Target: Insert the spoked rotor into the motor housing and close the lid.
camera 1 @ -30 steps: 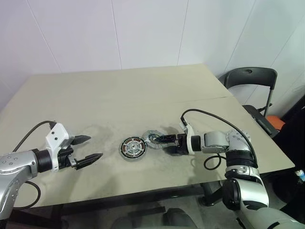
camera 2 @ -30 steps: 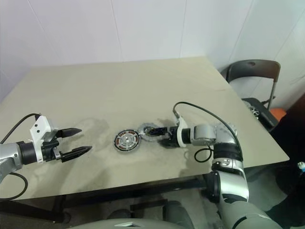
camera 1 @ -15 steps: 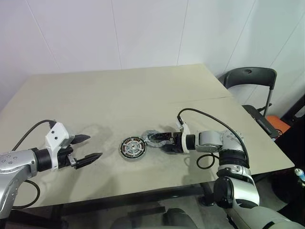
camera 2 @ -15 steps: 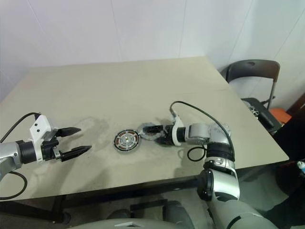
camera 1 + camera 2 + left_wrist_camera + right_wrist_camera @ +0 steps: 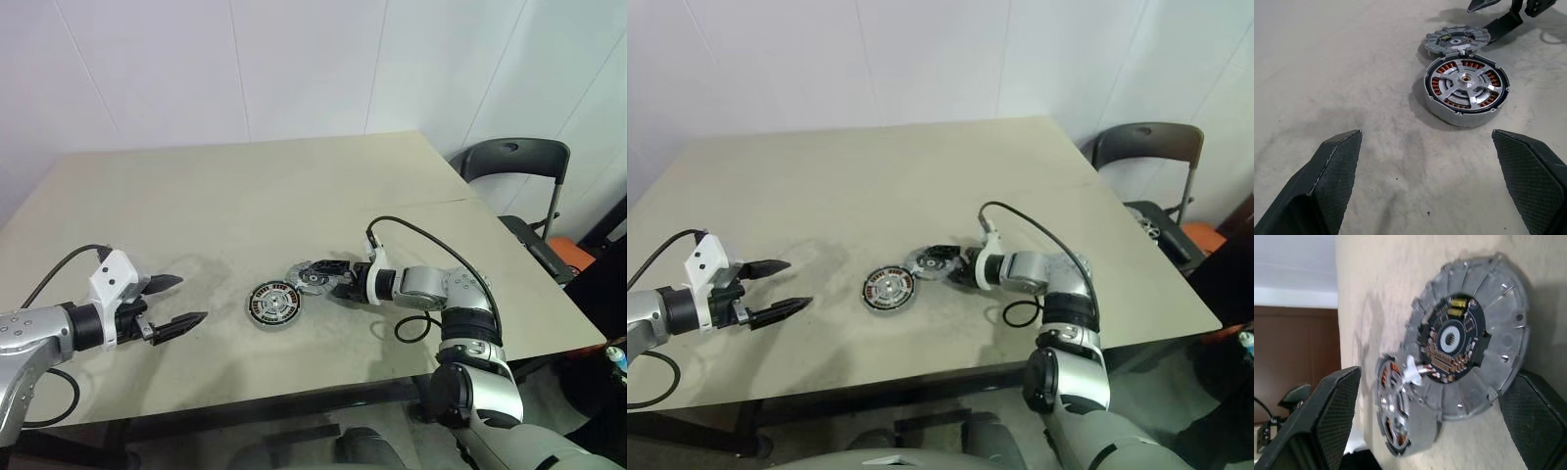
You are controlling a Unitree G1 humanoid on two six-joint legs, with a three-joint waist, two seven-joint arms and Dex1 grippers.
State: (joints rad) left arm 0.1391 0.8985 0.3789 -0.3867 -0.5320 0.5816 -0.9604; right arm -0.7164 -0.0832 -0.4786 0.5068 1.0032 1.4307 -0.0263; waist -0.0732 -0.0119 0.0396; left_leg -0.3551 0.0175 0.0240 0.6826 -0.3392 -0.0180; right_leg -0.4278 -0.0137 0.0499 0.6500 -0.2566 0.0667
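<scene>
The motor housing (image 5: 1466,90) lies flat near the middle of the table (image 5: 245,196). The spoked rotor (image 5: 1466,78) sits inside it, silver spokes over the copper windings. The lid (image 5: 1469,338), a grey notched disc, shows its dark circuit side. It lies just right of the housing (image 5: 272,303) and touches its rim. My right gripper (image 5: 328,277) is open, one finger on each side of the lid (image 5: 312,276); I cannot tell whether either finger touches it. Well to the left of the housing, my left gripper (image 5: 193,300) hangs open and empty, pointing at it.
A black cable (image 5: 431,240) loops over the right wrist. A dark chair (image 5: 514,162) stands past the table's right edge. The table's front edge (image 5: 294,392) is close behind both arms.
My right gripper has moved left, and its fingers now straddle the lid. The lid now shows more of its face. The left arm has not moved.
</scene>
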